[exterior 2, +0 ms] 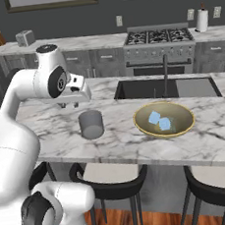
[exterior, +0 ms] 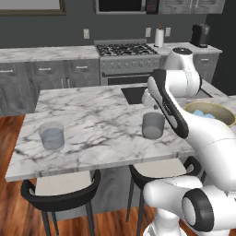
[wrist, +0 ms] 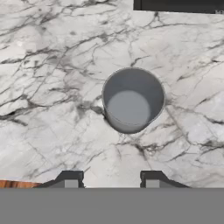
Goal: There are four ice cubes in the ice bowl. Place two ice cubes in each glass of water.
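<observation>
Pale-blue ice cubes (exterior 2: 159,120), two, are seen left in the ice bowl (exterior 2: 185,126) at 3 o'clock of the near glass (exterior 2: 91,124); gripper (wrist: 109,181) fingers are parted, nothing grasped.

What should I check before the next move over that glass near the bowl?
1. End effector above the near glass: ok, glass sits ahead of the fingertips.
2. Cube held between fingertips: not ok, none visible.
3. Ice in near glass: not ok, nothing pale blue shows inside.
4. Ice bowl stock: two ice cubes visible.
5. Far glass upright on the counter: ok.
6. Path to bowl: ok, open counter between.
</observation>
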### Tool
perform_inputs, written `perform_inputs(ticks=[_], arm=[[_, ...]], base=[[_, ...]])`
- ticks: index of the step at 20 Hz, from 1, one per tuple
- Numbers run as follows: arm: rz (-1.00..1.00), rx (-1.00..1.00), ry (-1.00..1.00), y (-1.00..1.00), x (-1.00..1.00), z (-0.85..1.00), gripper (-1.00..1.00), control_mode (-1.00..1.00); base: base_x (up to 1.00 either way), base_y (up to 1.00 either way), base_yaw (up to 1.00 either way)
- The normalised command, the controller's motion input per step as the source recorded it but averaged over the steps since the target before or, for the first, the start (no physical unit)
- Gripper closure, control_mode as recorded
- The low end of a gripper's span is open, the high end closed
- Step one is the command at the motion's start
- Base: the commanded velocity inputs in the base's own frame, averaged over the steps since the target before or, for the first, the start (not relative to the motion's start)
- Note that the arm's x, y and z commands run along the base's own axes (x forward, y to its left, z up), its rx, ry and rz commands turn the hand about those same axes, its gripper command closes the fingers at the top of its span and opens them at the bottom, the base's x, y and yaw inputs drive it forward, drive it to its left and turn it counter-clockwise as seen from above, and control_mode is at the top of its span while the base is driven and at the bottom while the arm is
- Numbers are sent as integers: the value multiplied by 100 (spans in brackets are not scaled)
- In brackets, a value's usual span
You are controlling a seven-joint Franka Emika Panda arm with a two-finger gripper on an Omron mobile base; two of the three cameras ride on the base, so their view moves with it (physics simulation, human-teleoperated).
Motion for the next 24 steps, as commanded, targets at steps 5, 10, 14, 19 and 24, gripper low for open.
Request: perform_inputs(ticks=[5, 10, 14, 19, 24], arm=[[0, 1, -1, -30, -10, -1, -100, -100], [1, 0, 0, -86, -10, 0, -100, -100], [0, 0, 6, -68, -2, -11, -100, -100], [7, 0, 4, -60, 1, -10, -100, -100], [0, 0, 3, -43, 27, 0, -100, -100]], base=[[0, 0, 0], [0, 0, 0], [0, 0, 0], [0, 0, 0], [0, 0, 0]])
